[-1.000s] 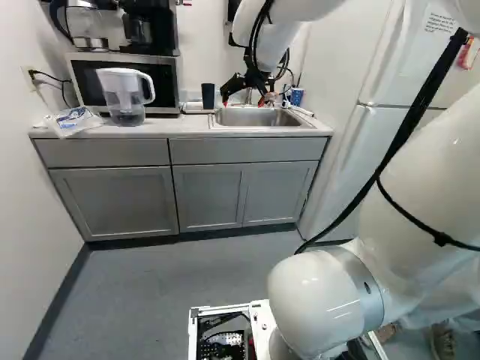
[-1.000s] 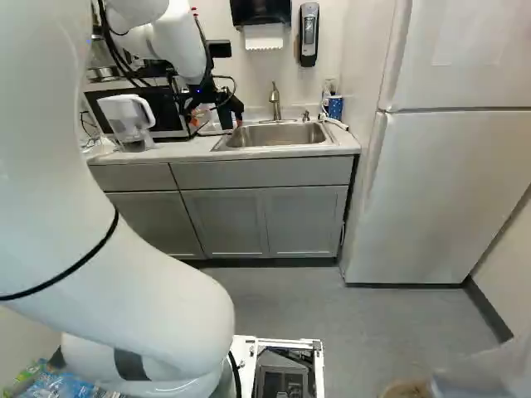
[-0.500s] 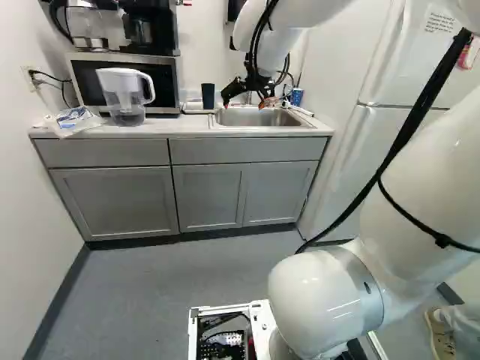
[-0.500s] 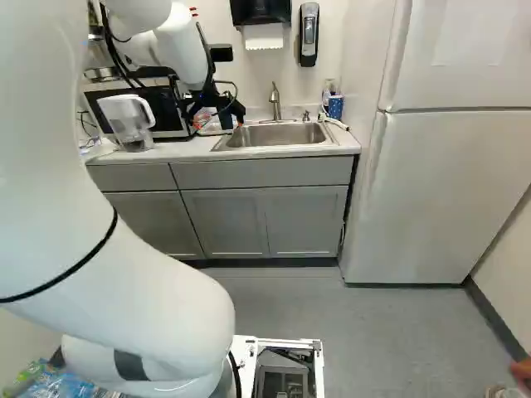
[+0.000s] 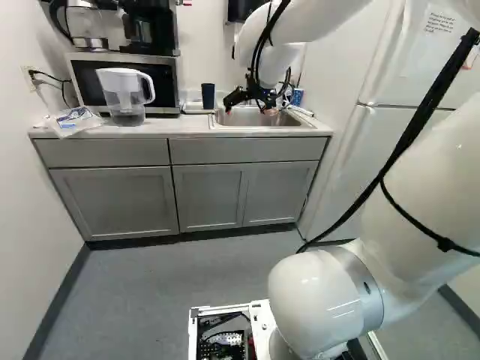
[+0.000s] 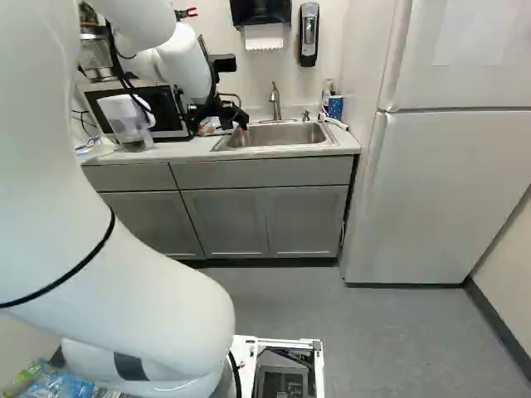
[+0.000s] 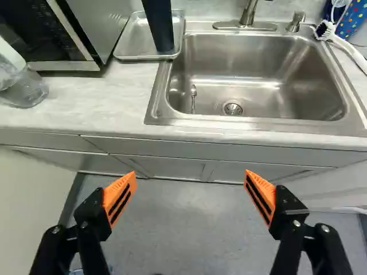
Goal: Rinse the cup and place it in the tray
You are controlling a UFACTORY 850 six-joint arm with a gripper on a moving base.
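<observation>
In the left base view my gripper hangs in front of the sink, to the right of the dark blue cup. The wrist view has the gripper with its orange pads wide apart and nothing between them. Ahead of it and beyond the counter edge, the cup stands in the metal tray, beside the sink basin. The arm and gripper cover the cup in the right base view.
Left of the tray are the microwave and a clear pitcher. A faucet rises behind the sink. At the sink's far right corner lies a white brush near a blue dotted container. The fridge stands to the right.
My gripper has moved slightly lower and to the right in the left base view, and rightward in the right base view, where it now covers the cup. The base has stayed put.
</observation>
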